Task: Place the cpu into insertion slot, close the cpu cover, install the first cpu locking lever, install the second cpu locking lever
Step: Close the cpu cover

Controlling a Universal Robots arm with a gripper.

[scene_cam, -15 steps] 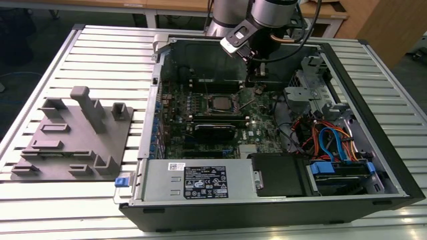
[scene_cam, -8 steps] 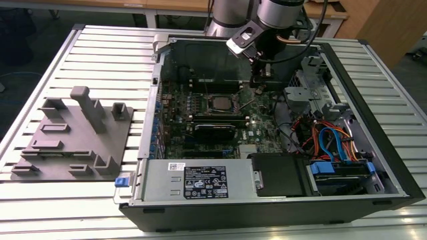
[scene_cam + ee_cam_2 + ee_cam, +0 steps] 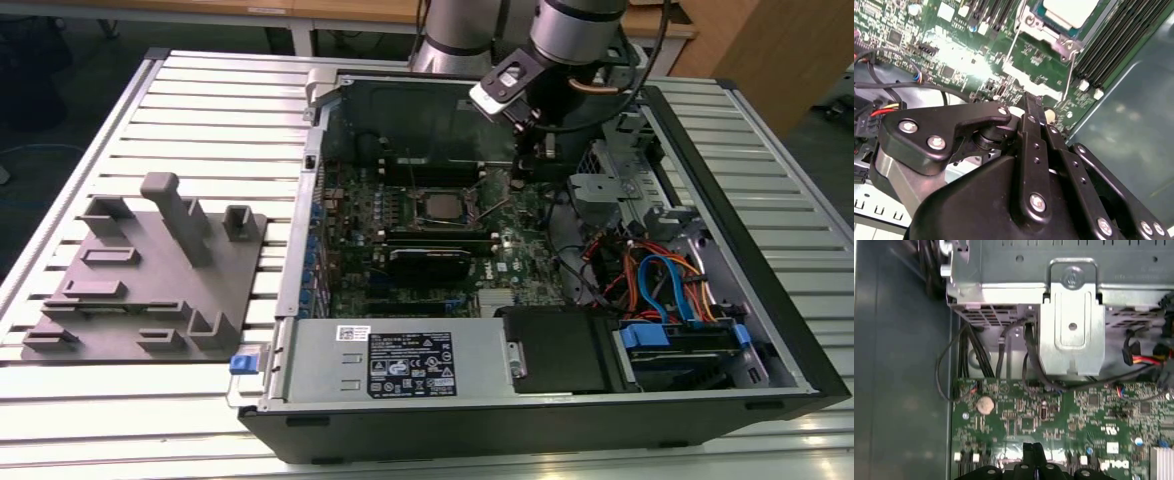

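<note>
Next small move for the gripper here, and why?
Probably nudge the shut gripper toward the nearer wire lever: the chip already lies under its metal frame, and both levers seem to stand free, unlatched.

The arm (image 3: 577, 28) is built of silver-grey cylindrical segments, with a black cable (image 3: 658, 45) looping beside its wrist and a pale, boxy camera housing (image 3: 499, 92) mounted there. The gripper (image 3: 1033, 105) is matte black, its flat linkage bars pinned with round silver screws (image 3: 1037, 201).

cpu (image 3: 1070, 9): framed by cpu cover (image 3: 1053, 34) | end effector (image 3: 1032, 102): fingers together, over motherboard (image 3: 954, 55)
</note>
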